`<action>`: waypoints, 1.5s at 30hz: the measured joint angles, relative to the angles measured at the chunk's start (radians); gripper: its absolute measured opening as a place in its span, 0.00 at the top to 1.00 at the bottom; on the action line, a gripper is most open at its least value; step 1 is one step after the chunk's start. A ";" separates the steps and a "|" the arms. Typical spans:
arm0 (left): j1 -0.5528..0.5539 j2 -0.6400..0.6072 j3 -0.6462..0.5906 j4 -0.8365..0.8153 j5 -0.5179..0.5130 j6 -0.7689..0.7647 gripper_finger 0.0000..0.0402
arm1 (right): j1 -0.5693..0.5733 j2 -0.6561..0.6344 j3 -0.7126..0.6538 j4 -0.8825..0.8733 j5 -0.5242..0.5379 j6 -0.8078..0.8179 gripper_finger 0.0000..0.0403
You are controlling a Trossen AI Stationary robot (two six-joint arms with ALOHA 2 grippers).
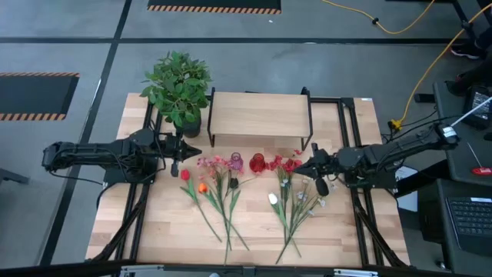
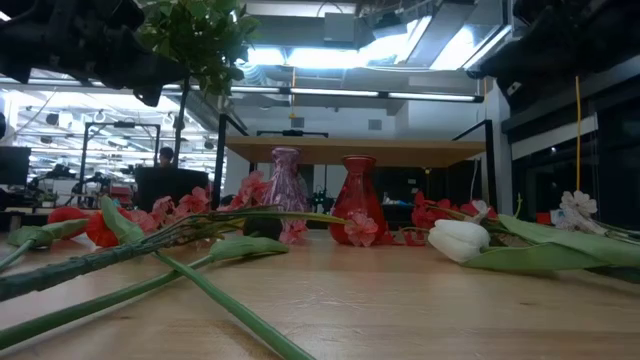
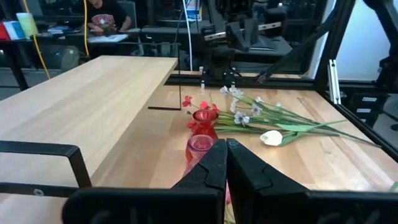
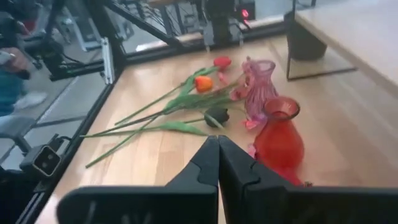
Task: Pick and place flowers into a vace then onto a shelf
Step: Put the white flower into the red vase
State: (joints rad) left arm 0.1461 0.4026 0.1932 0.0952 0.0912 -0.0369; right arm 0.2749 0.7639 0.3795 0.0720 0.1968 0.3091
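both grippers, left gripper (image 1: 175, 156) and right gripper (image 1: 311, 165), closed on nothing, poised beside flowers (image 1: 223, 188) lying loose on tabletop (image 1: 254, 231), vases (image 1: 246, 162) unfilled before shelf (image 1: 259, 114).

closed fingers (image 3: 225, 163) face 2 vases (image 3: 203, 132) beside flowers (image 3: 267, 115).

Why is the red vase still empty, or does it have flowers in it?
Empty. The red vase stands upright with nothing in its open mouth, and the flowers lie flat on the table beside it.
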 joint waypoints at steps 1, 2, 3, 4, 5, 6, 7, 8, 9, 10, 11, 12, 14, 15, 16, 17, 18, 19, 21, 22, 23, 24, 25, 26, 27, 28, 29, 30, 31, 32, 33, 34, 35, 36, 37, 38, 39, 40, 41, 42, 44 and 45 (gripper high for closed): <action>-0.002 0.000 0.000 0.001 -0.002 -0.001 1.00 | 0.021 0.033 0.026 -0.019 0.020 0.019 1.00; -0.002 0.000 0.000 0.001 -0.002 -0.002 1.00 | 0.043 0.065 0.054 -0.043 0.037 0.037 1.00; -0.002 0.000 0.000 0.002 -0.002 -0.002 1.00 | 0.064 0.095 0.081 -0.069 0.046 0.061 1.00; -0.002 0.000 0.000 0.002 -0.002 -0.002 1.00 | 0.087 0.129 0.112 -0.094 0.055 0.084 1.00; -0.002 0.000 0.000 0.002 -0.002 -0.002 1.00 | 0.109 0.161 0.141 -0.119 0.065 0.108 1.00; -0.002 0.000 0.000 0.002 -0.002 -0.002 1.00 | 0.131 0.190 0.169 -0.145 0.075 0.134 1.00; -0.002 0.000 0.000 0.002 -0.002 -0.002 1.00 | 0.153 0.219 0.197 -0.172 0.087 0.161 1.00; -0.002 0.000 0.000 0.002 -0.002 -0.003 1.00 | 0.174 0.248 0.226 -0.208 0.099 0.191 1.00; -0.002 0.000 0.000 0.002 -0.002 -0.003 1.00 | 0.195 0.278 0.255 -0.246 0.114 0.229 1.00; -0.002 0.000 0.000 0.002 -0.002 -0.005 1.00 | 0.217 0.306 0.282 -0.286 0.127 0.270 1.00; -0.002 0.000 0.000 0.002 -0.002 -0.006 1.00 | 0.237 0.338 0.313 -0.329 0.141 0.315 1.00; -0.002 0.000 0.000 0.002 -0.002 -0.006 1.00 | 0.257 0.367 0.344 -0.365 0.152 0.358 1.00; -0.002 0.000 0.000 0.002 -0.002 -0.005 1.00 | 0.293 0.426 0.408 -0.431 0.164 0.429 1.00; -0.002 0.000 0.000 0.002 -0.002 -0.006 1.00 | 0.310 0.454 0.440 -0.460 0.170 0.458 1.00; -0.002 0.000 0.000 0.002 -0.002 -0.005 1.00 | 0.325 0.482 0.471 -0.488 0.173 0.483 1.00; -0.002 0.000 0.000 0.002 -0.002 -0.005 1.00 | 0.338 0.511 0.502 -0.515 0.175 0.508 1.00; -0.002 0.000 0.000 0.002 -0.002 -0.005 1.00 | 0.351 0.536 0.531 -0.543 0.176 0.533 1.00; -0.002 0.000 0.000 0.002 -0.002 -0.005 1.00 | 0.362 0.561 0.560 -0.566 0.176 0.561 1.00; -0.002 0.000 0.000 0.002 -0.002 -0.004 1.00 | 0.383 0.607 0.616 -0.617 0.177 0.627 1.00; -0.002 0.000 0.000 0.002 -0.002 -0.004 1.00 | 0.391 0.628 0.641 -0.641 0.176 0.658 1.00; -0.002 0.000 0.000 0.002 -0.002 -0.004 1.00 | 0.399 0.651 0.667 -0.667 0.176 0.689 1.00; -0.002 0.000 0.000 0.002 -0.002 -0.004 1.00 | 0.406 0.671 0.693 -0.695 0.176 0.713 1.00; -0.002 0.000 0.000 0.002 -0.002 -0.004 1.00 | 0.412 0.688 0.714 -0.717 0.177 0.731 1.00; -0.002 0.000 0.000 0.002 -0.002 -0.003 1.00 | 0.416 0.705 0.734 -0.740 0.177 0.739 1.00; -0.002 0.000 0.000 0.002 -0.002 -0.003 1.00 | 0.418 0.721 0.750 -0.758 0.177 0.743 1.00; -0.002 0.000 0.000 0.002 -0.002 -0.003 1.00 | 0.418 0.734 0.759 -0.766 0.176 0.744 1.00; -0.002 0.000 0.000 0.004 -0.002 -0.003 1.00 | 0.418 0.745 0.765 -0.765 0.176 0.745 1.00; -0.002 0.000 0.000 0.005 -0.003 -0.003 1.00 | 0.418 0.754 0.769 -0.763 0.176 0.745 1.00; -0.002 0.000 0.000 0.006 -0.006 -0.003 1.00 | 0.418 0.761 0.771 -0.762 0.176 0.745 1.00; -0.002 0.000 0.000 0.006 -0.010 -0.003 1.00 | 0.417 0.767 0.771 -0.762 0.176 0.745 1.00; -0.002 0.000 0.000 0.006 -0.014 -0.003 1.00 | 0.416 0.773 0.771 -0.763 0.177 0.740 0.99; -0.002 0.000 0.000 0.006 -0.020 -0.003 1.00 | 0.413 0.778 0.771 -0.763 0.176 0.733 0.99; -0.002 0.000 0.000 0.006 -0.022 -0.003 1.00 | 0.409 0.784 0.771 -0.762 0.176 0.731 0.98; -0.002 0.000 0.000 0.006 -0.022 -0.003 1.00 | 0.405 0.788 0.771 -0.762 0.176 0.732 0.98; -0.002 0.000 0.000 0.006 -0.022 -0.003 1.00 | 0.402 0.792 0.771 -0.763 0.176 0.735 0.97; -0.002 0.000 0.000 0.006 -0.022 -0.003 1.00 | 0.399 0.795 0.771 -0.762 0.176 0.737 0.97; -0.002 0.000 0.000 0.006 -0.022 -0.003 1.00 | 0.395 0.797 0.771 -0.762 0.176 0.738 0.97; -0.002 0.000 0.000 0.006 -0.022 -0.002 1.00 | 0.392 0.800 0.771 -0.762 0.176 0.738 0.96; -0.002 0.000 0.000 0.006 -0.022 -0.003 1.00 | 0.388 0.800 0.771 -0.762 0.176 0.741 0.96; -0.002 0.000 0.000 0.006 -0.022 -0.003 1.00 | 0.385 0.801 0.771 -0.762 0.176 0.750 0.96; -0.002 0.000 0.000 0.006 -0.022 -0.003 1.00 | 0.378 0.800 0.771 -0.762 0.176 0.768 0.96; -0.002 0.000 0.000 0.006 -0.022 -0.003 1.00 | 0.375 0.800 0.771 -0.762 0.176 0.776 0.96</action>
State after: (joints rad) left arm 0.1436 0.4023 0.1936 0.1009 0.0689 -0.0395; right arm 0.6501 1.5642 1.1507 -0.6902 0.3729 1.0852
